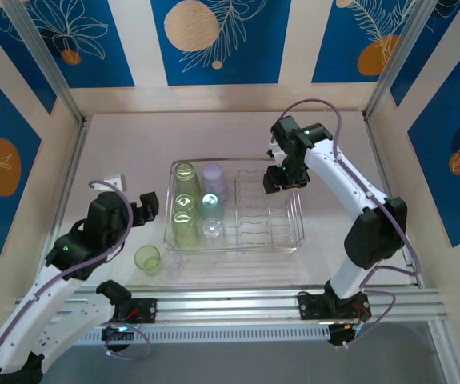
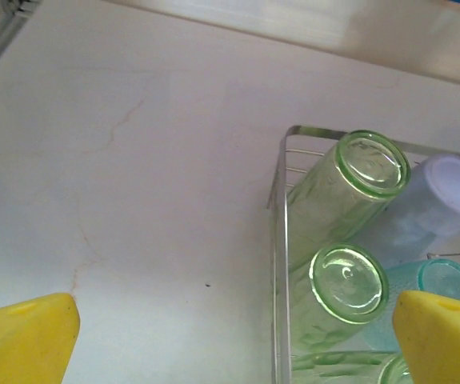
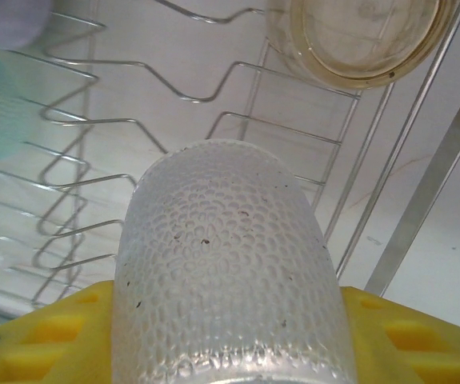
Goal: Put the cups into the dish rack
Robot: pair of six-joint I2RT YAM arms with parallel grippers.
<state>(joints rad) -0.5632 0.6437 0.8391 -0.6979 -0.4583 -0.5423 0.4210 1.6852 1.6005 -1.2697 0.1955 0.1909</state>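
Nearest, a green cup (image 1: 147,258) stands on the table (image 1: 126,144) at 8 o'clock from the dish rack (image 1: 246,249), not yet loaded. At the rack's 9 o'clock the left fingers (image 2: 23,339) are spread wide and empty. Upturned green cups (image 1: 184,200) fill the rack's left side. Farther back, at 2 o'clock, the right fingers (image 3: 410,336) pinch a clear dimpled cup (image 3: 222,264) above the tines (image 3: 78,120). An amber cup (image 3: 358,36) sits just beyond it at 1 o'clock. Lowered crooked, the clear cup could snag a tine and tip, or knock the amber one.

White arms (image 1: 342,180), yellow tool fingers (image 2: 26,340)
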